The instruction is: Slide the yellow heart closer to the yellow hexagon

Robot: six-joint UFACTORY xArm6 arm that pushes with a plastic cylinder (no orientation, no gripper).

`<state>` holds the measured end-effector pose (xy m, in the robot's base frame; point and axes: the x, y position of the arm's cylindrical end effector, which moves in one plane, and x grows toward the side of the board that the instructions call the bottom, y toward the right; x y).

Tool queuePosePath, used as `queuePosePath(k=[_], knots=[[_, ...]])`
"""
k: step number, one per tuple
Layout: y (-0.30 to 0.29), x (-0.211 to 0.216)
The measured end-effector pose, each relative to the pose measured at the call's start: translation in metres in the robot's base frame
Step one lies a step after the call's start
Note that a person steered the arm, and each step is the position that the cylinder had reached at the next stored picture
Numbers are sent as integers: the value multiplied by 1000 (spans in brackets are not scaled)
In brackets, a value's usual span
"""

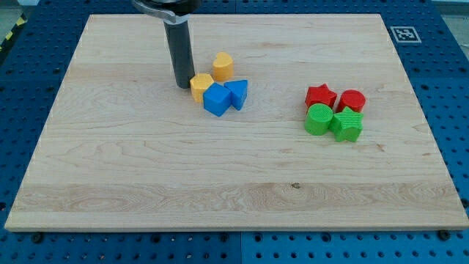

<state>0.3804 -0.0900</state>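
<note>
Tip (182,86), bare rod with no pincer to open or close, sits just left of hexagon (201,85), upper left of frame. Heart (223,65) sits near; next I circle above-right to nudge it down-left.

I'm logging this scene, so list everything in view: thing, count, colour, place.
yellow hexagon: one, yellow, upper middle-left, touching the blue cube
yellow heart: one, yellow, just up and right of the hexagon
blue cube: one, blue, below the hexagon
blue triangle: one, blue, right of the cube
red star: one, red, right cluster
red cylinder: one, red, right of the star
green cylinder: one, green, below the star
green star: one, green, below the red cylinder
board: one, light wood
my tip: one, dark rod, just left of the hexagon
</note>
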Motion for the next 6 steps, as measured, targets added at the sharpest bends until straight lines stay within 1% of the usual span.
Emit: queuePosePath(k=[1,3,4,5,6], knots=[[-17,-26],[-14,-160],[26,-188],[62,-188],[101,-169]])
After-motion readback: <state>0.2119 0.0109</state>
